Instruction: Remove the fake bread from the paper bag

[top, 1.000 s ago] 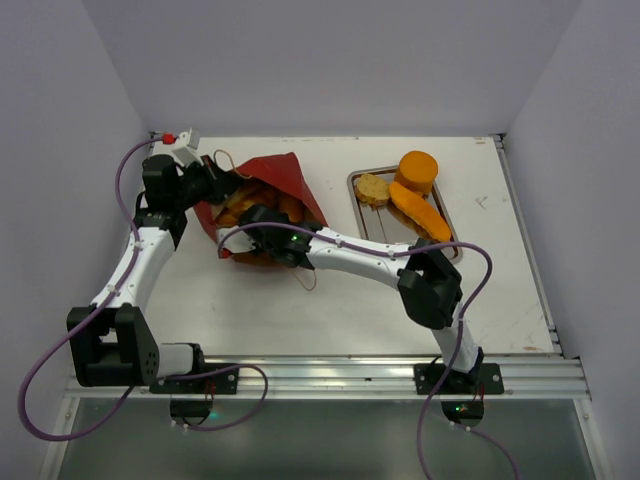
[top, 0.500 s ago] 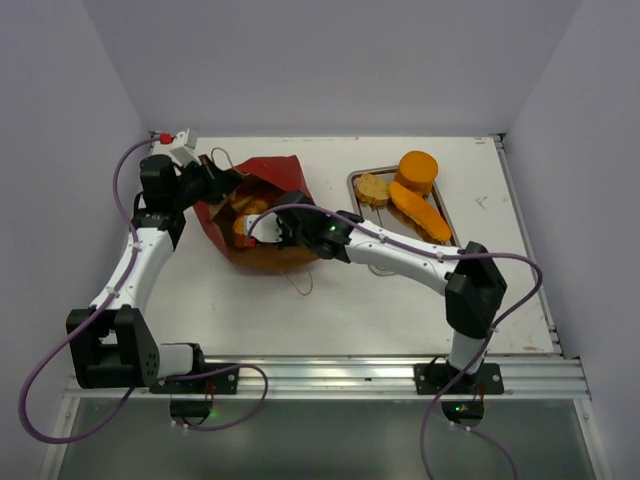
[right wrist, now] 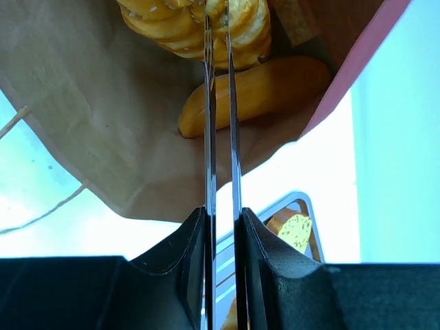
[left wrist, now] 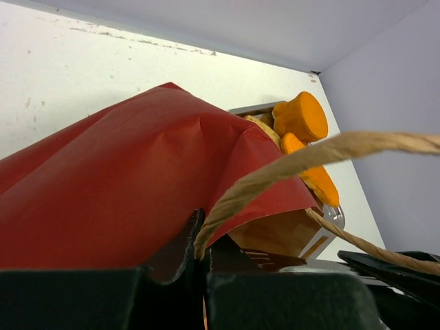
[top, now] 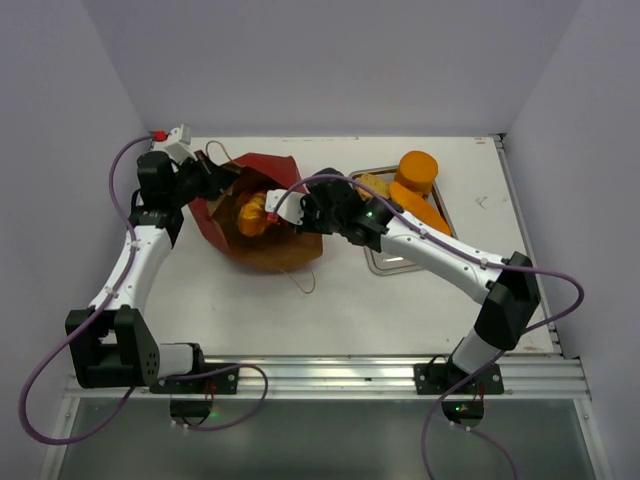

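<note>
The red paper bag (top: 218, 218) lies at the back left with its brown mouth facing right. My left gripper (top: 208, 180) is shut on its rim and loop handle, holding the mouth up; the left wrist view shows the red paper (left wrist: 124, 185) and the handle (left wrist: 289, 165) pinched in my jaws (left wrist: 201, 249). My right gripper (top: 279, 205) is at the bag's mouth, its thin fingers nearly together on a ridged golden bread piece (right wrist: 165, 24), which is also in the top view (top: 252, 212). An orange loaf (right wrist: 265, 89) lies inside the bag (right wrist: 89, 124).
A steel tray (top: 398, 262) stands right of the bag, under my right forearm. On it are a round orange bun (top: 416, 171), a long orange loaf (top: 424, 214) and a pale speckled slice (top: 375, 183). The bag's second loop handle (top: 305, 283) trails on the table.
My right gripper has drawn back from deep in the bag to its mouth, moving up and right. The bag's mouth has opened wider and an orange piece now shows there.
</note>
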`<move>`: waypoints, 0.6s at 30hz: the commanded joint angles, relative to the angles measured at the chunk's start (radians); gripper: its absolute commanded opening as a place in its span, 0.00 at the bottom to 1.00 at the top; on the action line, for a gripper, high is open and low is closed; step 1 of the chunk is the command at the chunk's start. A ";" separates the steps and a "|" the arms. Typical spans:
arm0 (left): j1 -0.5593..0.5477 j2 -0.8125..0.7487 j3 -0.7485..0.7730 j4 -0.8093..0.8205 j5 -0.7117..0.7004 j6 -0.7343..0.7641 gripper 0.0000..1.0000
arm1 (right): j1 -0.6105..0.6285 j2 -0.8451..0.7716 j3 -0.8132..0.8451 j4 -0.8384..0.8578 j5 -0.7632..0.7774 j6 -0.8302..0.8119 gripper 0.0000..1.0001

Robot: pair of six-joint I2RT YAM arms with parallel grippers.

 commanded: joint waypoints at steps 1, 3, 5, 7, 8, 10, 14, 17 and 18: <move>0.015 0.009 0.064 -0.001 -0.029 -0.048 0.00 | -0.010 -0.080 0.023 0.009 -0.075 0.060 0.00; 0.013 0.014 0.071 -0.001 -0.037 -0.059 0.00 | -0.013 -0.087 0.027 -0.008 -0.118 0.075 0.00; 0.015 0.020 0.078 -0.001 -0.046 -0.076 0.00 | -0.014 -0.098 0.025 -0.014 -0.127 0.086 0.00; 0.015 0.025 0.084 -0.001 -0.054 -0.090 0.00 | -0.023 -0.107 0.025 -0.022 -0.153 0.097 0.00; 0.015 0.029 0.085 -0.001 -0.061 -0.094 0.00 | -0.026 -0.118 0.027 -0.027 -0.165 0.110 0.00; 0.015 0.032 0.093 -0.001 -0.069 -0.102 0.00 | -0.036 -0.127 0.036 -0.042 -0.200 0.124 0.00; 0.017 0.049 0.108 -0.001 -0.080 -0.114 0.00 | -0.050 -0.152 0.053 -0.062 -0.242 0.163 0.00; 0.016 0.060 0.122 -0.001 -0.084 -0.123 0.00 | -0.057 -0.159 0.065 -0.076 -0.268 0.184 0.00; 0.017 0.063 0.127 -0.001 -0.086 -0.126 0.00 | -0.060 -0.164 0.074 -0.082 -0.276 0.189 0.00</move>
